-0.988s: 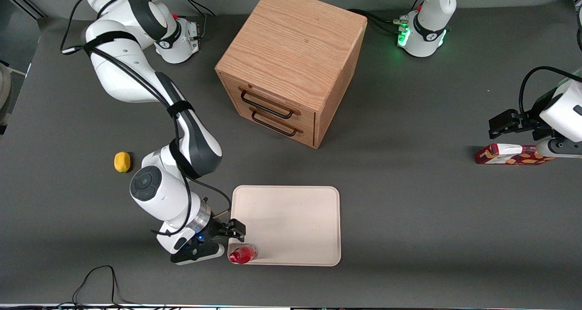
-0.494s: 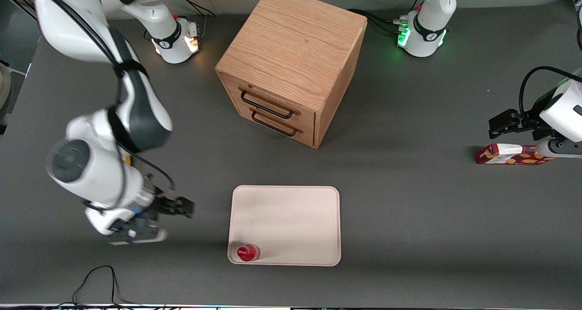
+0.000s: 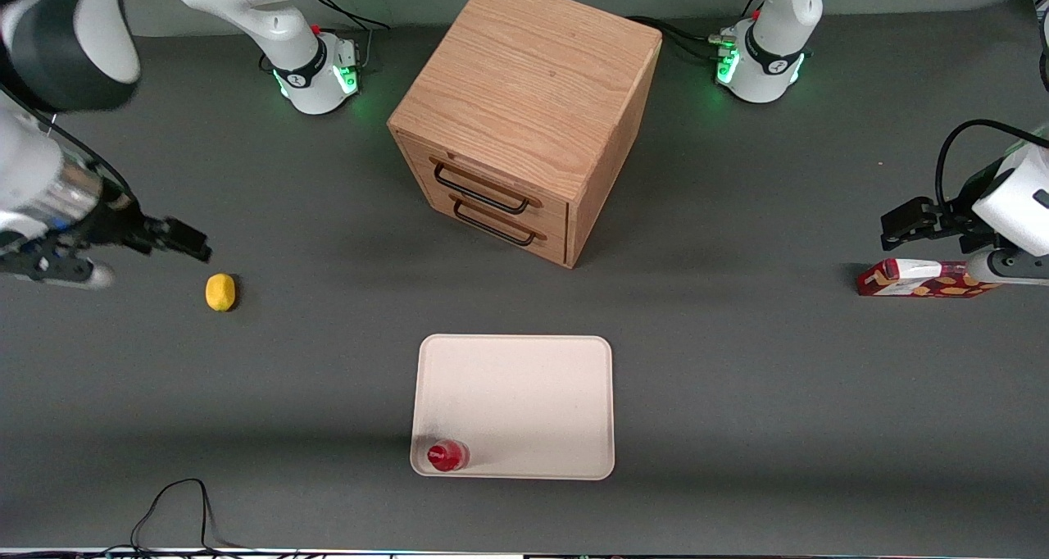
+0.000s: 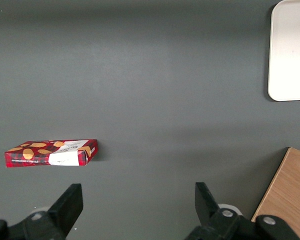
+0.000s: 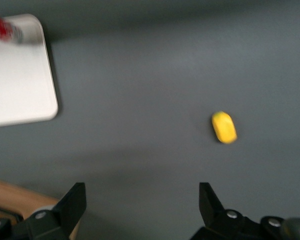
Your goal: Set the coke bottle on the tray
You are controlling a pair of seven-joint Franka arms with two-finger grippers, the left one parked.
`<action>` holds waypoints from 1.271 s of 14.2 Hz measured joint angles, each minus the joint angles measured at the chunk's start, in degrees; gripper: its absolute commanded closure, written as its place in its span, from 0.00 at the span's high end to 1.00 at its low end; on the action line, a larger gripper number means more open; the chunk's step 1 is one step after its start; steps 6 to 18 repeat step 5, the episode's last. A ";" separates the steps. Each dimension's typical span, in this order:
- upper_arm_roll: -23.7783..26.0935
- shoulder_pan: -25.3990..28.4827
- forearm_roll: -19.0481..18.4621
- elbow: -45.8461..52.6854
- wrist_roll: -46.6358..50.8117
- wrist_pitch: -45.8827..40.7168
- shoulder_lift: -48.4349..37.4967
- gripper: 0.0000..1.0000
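Observation:
The red coke bottle (image 3: 447, 456) stands upright on the cream tray (image 3: 524, 395), in the tray's corner nearest the front camera toward the working arm's end. In the right wrist view the bottle (image 5: 1, 27) shows at the tray's (image 5: 20, 85) corner. My gripper (image 3: 184, 243) is open and empty, raised high above the table at the working arm's end, well away from the tray and close to the lemon. In its wrist view the gripper (image 5: 142, 202) has its jaws wide apart over bare table.
A yellow lemon (image 3: 220, 292) lies on the table near the gripper, also in the right wrist view (image 5: 224, 127). A wooden two-drawer box (image 3: 524, 116) stands farther from the front camera than the tray. A flat red carton (image 3: 918, 279) lies toward the parked arm's end.
The gripper has let go of the bottle, which stays standing on the tray. The arm has lifted and swung away from the tray toward the working arm's end, uncovering the lemon.

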 measured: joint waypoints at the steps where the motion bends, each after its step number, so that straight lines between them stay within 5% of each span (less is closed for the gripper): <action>1: -1.39 -0.02 -0.15 -0.11 -1.92 -1.90 -1.40 1.00; 18: -3.03 0.13 -0.43 0.04 -3.74 -3.87 -2.07 1.00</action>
